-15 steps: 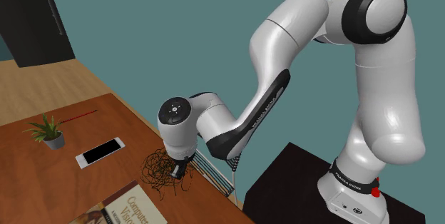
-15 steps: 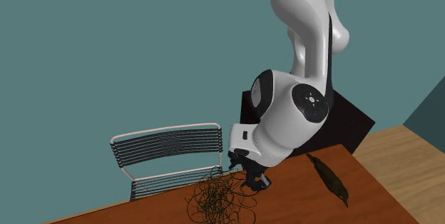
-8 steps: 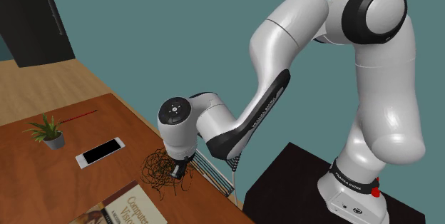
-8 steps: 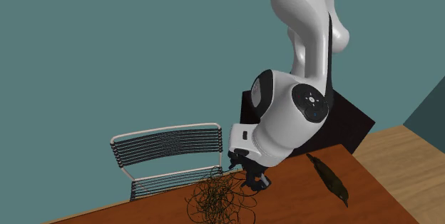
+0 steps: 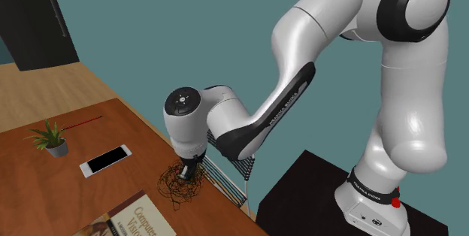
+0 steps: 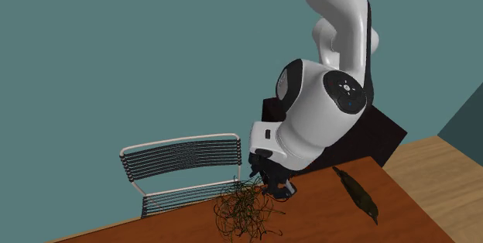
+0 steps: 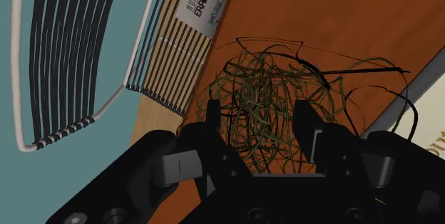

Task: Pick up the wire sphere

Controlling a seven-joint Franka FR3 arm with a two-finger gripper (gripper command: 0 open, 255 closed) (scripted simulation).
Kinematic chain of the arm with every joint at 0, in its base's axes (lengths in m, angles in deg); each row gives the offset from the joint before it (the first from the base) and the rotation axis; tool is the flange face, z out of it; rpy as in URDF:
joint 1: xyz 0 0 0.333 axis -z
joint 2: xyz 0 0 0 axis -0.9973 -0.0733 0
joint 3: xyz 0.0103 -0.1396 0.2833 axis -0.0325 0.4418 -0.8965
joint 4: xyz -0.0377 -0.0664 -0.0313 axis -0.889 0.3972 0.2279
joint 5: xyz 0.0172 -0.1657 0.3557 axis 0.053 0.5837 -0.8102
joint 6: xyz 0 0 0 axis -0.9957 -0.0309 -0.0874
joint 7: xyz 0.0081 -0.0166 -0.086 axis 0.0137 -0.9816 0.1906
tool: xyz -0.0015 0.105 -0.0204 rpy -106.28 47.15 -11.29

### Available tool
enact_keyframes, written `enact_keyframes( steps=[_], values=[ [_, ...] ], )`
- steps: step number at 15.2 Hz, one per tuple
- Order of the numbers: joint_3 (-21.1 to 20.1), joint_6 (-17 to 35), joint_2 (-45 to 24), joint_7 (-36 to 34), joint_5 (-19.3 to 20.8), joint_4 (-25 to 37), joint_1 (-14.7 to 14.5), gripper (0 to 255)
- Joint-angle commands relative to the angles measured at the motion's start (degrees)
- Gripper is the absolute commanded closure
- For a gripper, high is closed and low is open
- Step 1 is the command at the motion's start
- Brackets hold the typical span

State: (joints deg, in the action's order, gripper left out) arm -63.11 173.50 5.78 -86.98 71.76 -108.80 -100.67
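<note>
You've got the arm (image 5: 391, 107) rising tall off the stand (image 5: 301, 197) at the shoulder view's lower right; it bends over at the top and the forearm slopes down toward that view's left; the wrist folds and the hand points almost straight down at the table (image 5: 45, 186).

The gripper (image 5: 188, 173) sits low over the brown tabletop, right by the edge where the chair (image 5: 225, 178) stands; in the second exterior view the gripper (image 6: 275, 189) hangs under the big white wrist joint, tilted a little toward the chair (image 6: 182, 160).

The wire sphere (image 5: 179, 186) is directly under the hand, a dark loose tangle at the table edge; in the second exterior view the wire sphere (image 6: 244, 212) spreads just below the fingers; I can't tell you whether it is clear of the wood.

Along the hand, the gripper (image 7: 260, 119) is partly closed, fingers (image 7: 214, 119) a modest gap apart, and the wire sphere (image 7: 264, 80) fills that gap, strands clasped between both.

The phone (image 5: 105, 160), plant (image 5: 49, 138) and book (image 5: 128, 222) lie well apart from the hand.
</note>
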Motion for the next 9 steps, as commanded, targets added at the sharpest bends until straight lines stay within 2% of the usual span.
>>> enact_keyframes(
  steps=[1, 7, 9],
  values=[
    [-0.5, -0.7, 1.2, 1.1, -1.1, 0.1, 0.4, 255],
    [-1.9, -3.3, 4.6, 4.2, -4.7, 0.6, 1.5, 255],
    [-1.9, -3.4, 4.6, 4.3, -4.8, 0.6, 1.5, 255]
  ],
)
